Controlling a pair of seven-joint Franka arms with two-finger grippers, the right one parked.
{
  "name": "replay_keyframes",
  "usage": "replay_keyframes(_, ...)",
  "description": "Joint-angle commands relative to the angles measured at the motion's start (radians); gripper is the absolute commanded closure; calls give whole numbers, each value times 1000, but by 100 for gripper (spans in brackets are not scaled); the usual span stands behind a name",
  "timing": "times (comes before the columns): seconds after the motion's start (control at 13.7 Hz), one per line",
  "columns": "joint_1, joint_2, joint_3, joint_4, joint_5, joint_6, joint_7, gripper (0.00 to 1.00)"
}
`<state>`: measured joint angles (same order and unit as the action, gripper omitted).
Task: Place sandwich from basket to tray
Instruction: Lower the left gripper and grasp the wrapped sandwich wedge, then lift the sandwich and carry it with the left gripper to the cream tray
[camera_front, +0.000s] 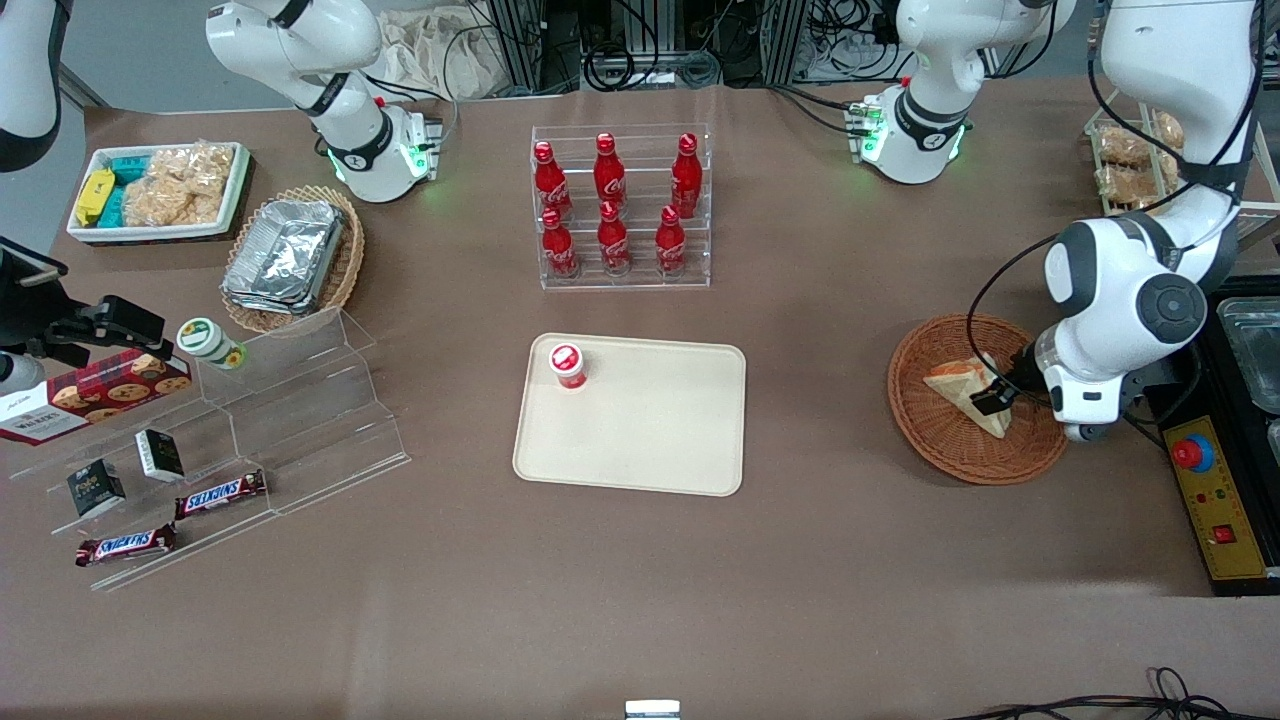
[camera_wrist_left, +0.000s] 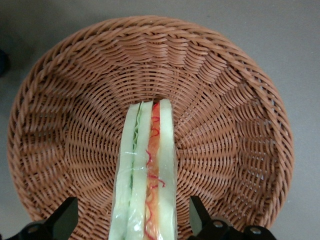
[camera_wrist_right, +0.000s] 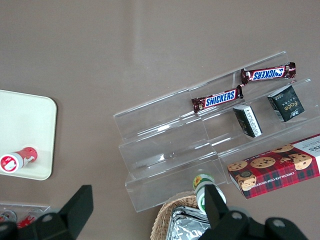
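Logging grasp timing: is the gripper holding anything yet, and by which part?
Nothing is held. The gripper is open above the basket, its fingers still higher than the sandwich.

"SNICKERS" reads on two candy bars (camera_wrist_right: 216, 99) (camera_wrist_right: 268, 74); "Coca-Cola" script on the red bottles (camera_front: 611, 178)

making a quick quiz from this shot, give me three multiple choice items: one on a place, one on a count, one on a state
1. Where is the sandwich?
A. on the tray
B. in the basket
C. on the bottle rack

2. How many red bottles stand in the rack?
A. four
B. six
C. eight

3. How is the end effector?
A. open, fingers higher than the sandwich
B. shut above the tray
C. holding the cup

Answers:
1 B, the wedge lies in the basket, and the tray holds only a red-lidded cup.
2 B, two rows of three.
3 A, the fingers are apart and still above the sandwich.
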<state>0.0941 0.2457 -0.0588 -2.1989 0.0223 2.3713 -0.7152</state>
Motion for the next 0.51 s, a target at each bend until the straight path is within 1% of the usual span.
replay_keyframes(0.0,-1,7,-3,-27,-8,54,-15,0)
replay_keyframes(0.22,-7,23,-3,-65,-8,133,-65,0)
replay_keyframes(0.29,-11,27,-4,-64,-8,138,-102,9)
replay_keyframes(0.44,-11,24,-6,-64,-8,137,-130,32)
